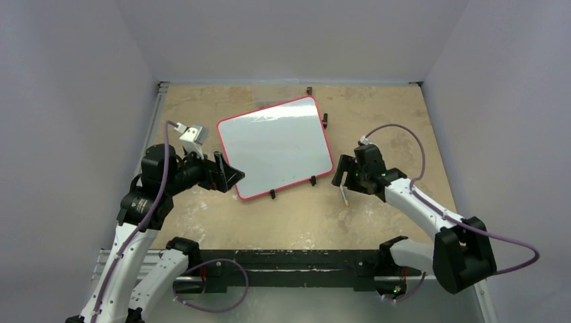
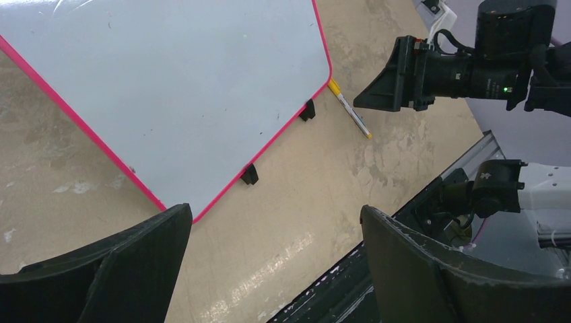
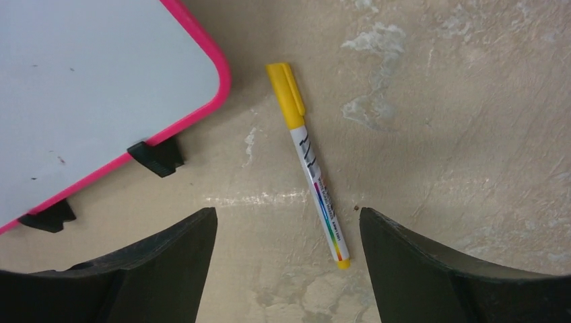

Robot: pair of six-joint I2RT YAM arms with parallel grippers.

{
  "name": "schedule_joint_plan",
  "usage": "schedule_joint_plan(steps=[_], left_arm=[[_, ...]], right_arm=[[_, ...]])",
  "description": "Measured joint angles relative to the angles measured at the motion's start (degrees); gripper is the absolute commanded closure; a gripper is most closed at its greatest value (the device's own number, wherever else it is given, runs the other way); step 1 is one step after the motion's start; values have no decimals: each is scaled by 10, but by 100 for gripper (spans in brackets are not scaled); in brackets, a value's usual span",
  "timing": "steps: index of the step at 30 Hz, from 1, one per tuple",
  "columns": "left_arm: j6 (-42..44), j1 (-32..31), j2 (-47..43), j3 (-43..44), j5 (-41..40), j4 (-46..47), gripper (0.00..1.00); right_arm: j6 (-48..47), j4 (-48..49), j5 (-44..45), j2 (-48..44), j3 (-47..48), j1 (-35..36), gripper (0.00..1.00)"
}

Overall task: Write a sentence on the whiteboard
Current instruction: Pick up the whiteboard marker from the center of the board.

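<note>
The whiteboard [image 1: 275, 146] lies tilted on the tan table, pale face, pink rim, and it also shows in the left wrist view [image 2: 175, 87] and the right wrist view [image 3: 87, 87]. Its face is blank; the sentence is out of view. A yellow-capped white marker [image 3: 313, 168] lies flat on the table just off the board's near right corner [image 1: 345, 197] [image 2: 350, 116]. My right gripper [image 1: 342, 171] [image 3: 288, 219] hovers open over the marker, touching nothing. My left gripper [image 1: 227, 175] [image 2: 276, 215] stands open and empty at the board's near left corner.
Small black clips [image 1: 273, 194] [image 3: 156, 156] sit along the board's near edge, and others stand at the back [image 1: 309, 90] and right [image 1: 324, 121]. Grey walls close in the table on three sides. A black rail [image 1: 296, 262] runs along the near edge.
</note>
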Motion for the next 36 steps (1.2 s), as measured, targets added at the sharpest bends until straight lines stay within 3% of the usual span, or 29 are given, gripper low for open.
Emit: schedule_joint_plan(steps=[4, 15, 18, 22, 29, 36], left_arm=[[0, 0, -2, 0, 0, 0, 4], [0, 0, -9, 0, 0, 0, 5], [0, 0, -7, 0, 0, -1, 5], [0, 0, -7, 0, 0, -2, 5], [2, 0, -2, 0, -1, -3, 5], [4, 0, -1, 0, -1, -4, 5]], right_arm=[[8, 0, 18, 40, -2, 18, 35], [24, 5, 68, 117, -2, 50, 43], [27, 4, 95, 135, 10, 65, 51], [30, 1, 139, 173, 37, 91, 74], [40, 1, 166, 188, 49, 109, 99], [55, -4, 177, 187, 49, 116, 100]])
